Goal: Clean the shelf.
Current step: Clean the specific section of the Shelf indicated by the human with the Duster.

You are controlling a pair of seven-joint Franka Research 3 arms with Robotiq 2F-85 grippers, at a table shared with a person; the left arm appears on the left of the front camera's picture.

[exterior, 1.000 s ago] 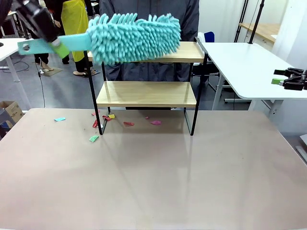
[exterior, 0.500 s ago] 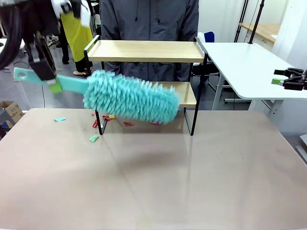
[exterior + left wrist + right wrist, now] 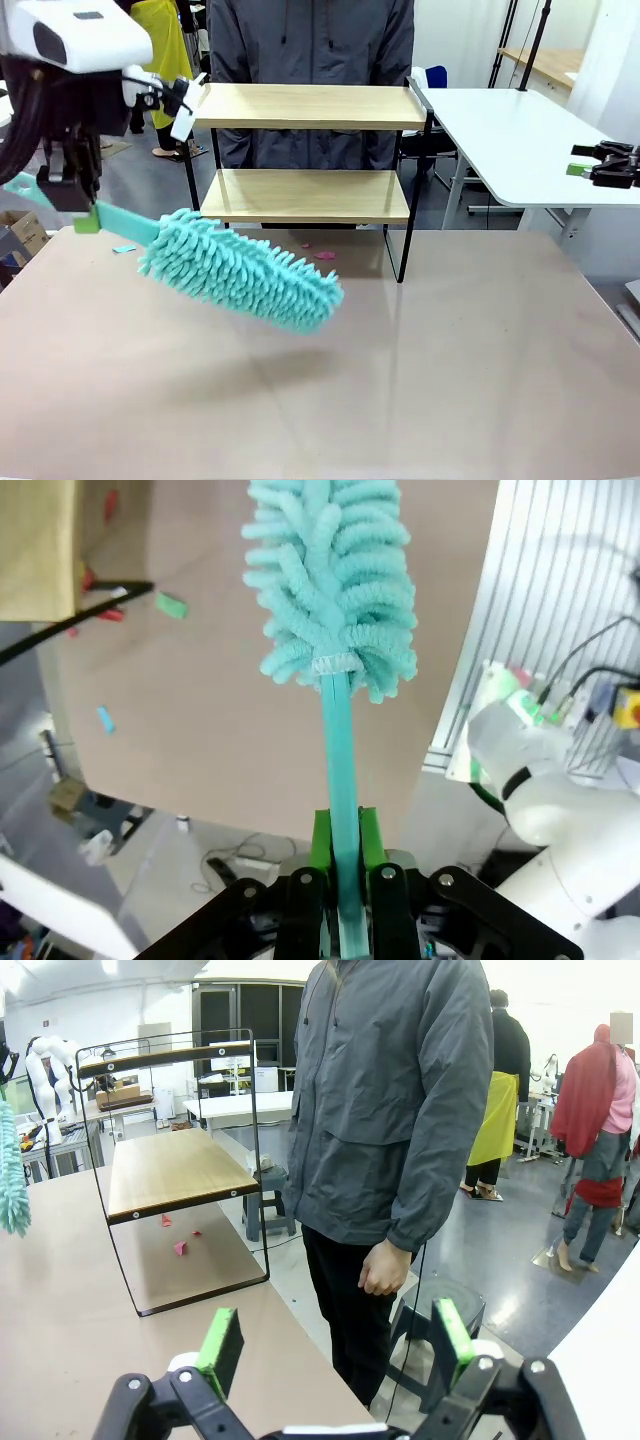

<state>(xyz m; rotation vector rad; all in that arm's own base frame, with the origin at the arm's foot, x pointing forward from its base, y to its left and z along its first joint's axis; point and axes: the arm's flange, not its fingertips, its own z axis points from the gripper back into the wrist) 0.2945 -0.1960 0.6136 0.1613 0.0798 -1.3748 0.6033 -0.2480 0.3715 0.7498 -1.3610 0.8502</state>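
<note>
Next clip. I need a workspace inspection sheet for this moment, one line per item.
Surface: beige table, glossy.
Job's things: shelf at the table's far edge, no scraps seen on its boards; teal fluffy duster held tilted above the table, in front of the shelf's left side.
Clutter: paper scraps on the table under the shelf; a teal one to its left.
Pincers: left pincer shut on the duster's handle; right pincer open, holding nothing.
Cables: black cables on the left arm.
Surroundings: person in a grey jacket behind the shelf; white table at right.
</note>
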